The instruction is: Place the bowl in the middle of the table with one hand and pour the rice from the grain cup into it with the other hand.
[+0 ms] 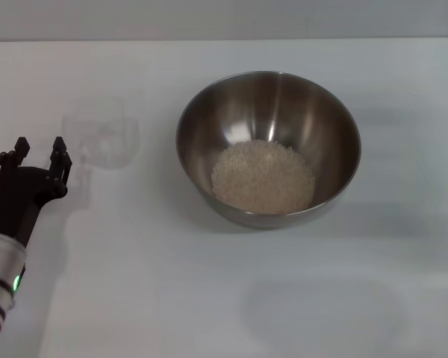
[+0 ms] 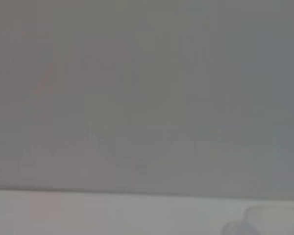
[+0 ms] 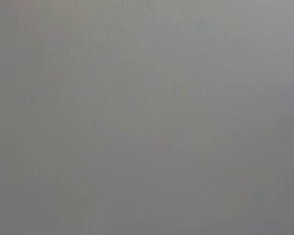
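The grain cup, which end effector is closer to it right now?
Left. The left end effector sits open just beside the grain cup, not touching it. The right end effector is out of every view, so it isn't near the cup.

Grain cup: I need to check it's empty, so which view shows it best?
The head view: the grain cup stands whole on the table. The left wrist view catches only its blurred edge; the right wrist view shows none.

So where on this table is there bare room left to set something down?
The table is bare to the right of the bowl, which holds the rice, and all along the near edge in front of it. The left is crowded: the grain cup stands there with the open left gripper just beside it.
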Robot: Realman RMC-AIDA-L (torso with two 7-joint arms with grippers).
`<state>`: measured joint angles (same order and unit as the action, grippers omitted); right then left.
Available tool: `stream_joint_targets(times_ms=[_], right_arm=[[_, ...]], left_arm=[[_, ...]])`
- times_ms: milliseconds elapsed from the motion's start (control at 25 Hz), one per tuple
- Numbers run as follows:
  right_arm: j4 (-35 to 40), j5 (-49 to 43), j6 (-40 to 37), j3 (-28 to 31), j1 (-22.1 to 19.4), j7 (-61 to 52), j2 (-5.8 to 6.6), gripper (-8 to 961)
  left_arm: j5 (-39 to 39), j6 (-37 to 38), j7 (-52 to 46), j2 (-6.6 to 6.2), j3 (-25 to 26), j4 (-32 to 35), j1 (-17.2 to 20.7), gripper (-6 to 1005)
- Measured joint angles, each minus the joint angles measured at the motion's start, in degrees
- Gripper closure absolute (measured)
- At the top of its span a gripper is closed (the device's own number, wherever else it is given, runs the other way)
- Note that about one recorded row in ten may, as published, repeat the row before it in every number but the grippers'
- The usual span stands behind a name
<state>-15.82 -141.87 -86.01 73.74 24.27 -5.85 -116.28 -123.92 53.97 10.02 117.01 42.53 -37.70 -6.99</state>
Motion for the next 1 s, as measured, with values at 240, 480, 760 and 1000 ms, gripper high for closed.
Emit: stream_joint_targets(times_ms=[240,480,760,1000], right_arm=[[0.0,0.05,-0.16,0.32,0.07,0.02,0.03,465],[1.19,0.1,-0.09,0.79,0.51,0.05,-0.14,465],[2.12,0.09,0.14,0.74,1.19,0.17,-1.22,466],[2.59,-0.28,0.43,0.13,1.43,1.3,-1.75,466]], left_arm=[[-9.5,13.84,-7.3,0.95,-0.27,5.1,2.89,444],[-12.53,30.28,-18.38,1.33,0.28,13.89,1.87,392],[-12.56,34.43,-20.63,1.49,3.45,17.84,-0.3,153],[-12.58,34.74,-20.66,1.46,4.16,18.17,-0.84,153]])
